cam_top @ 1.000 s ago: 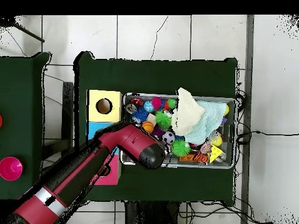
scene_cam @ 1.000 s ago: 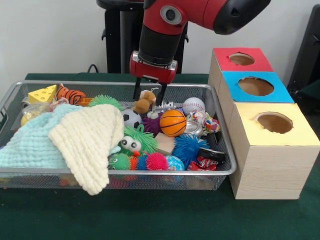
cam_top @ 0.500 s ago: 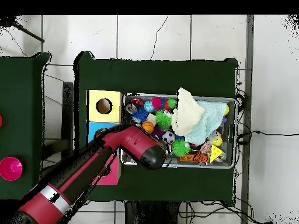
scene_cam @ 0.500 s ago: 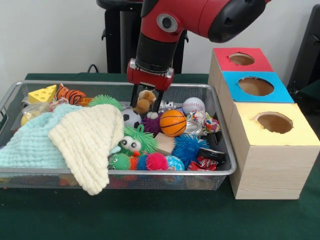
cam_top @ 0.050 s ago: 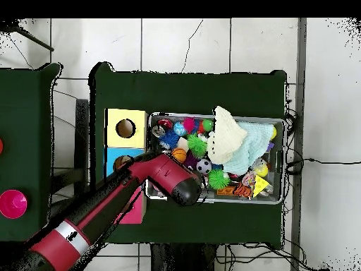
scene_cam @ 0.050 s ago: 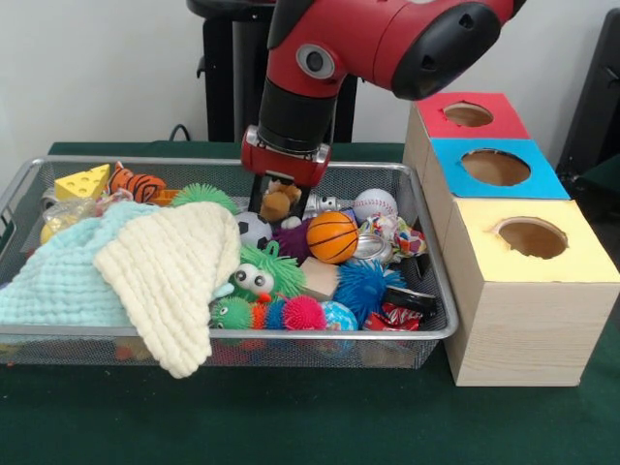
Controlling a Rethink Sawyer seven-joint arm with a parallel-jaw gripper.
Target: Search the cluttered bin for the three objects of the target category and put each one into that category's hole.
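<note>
Plain white wall (scene_cam @ 0.050 s ago: 107, 68) out back, pale tiled floor (cam_top @ 0.050 s ago: 183, 46) with a cracked tile, dark green counter (cam_top @ 0.050 s ago: 183, 88), cables (cam_top @ 0.050 s ago: 310, 162) trailing off.

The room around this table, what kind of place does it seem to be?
Probably a robotics lab set up for a sorting test. A red arm reaches into a wire bin of mixed toys, three colour-topped boxes with holes stand beside it, and cables run over a tiled floor.

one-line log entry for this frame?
phase: grasp | gripper: around brown plush toy in wire bin | closure: unclear | holes: nothing entering
</note>
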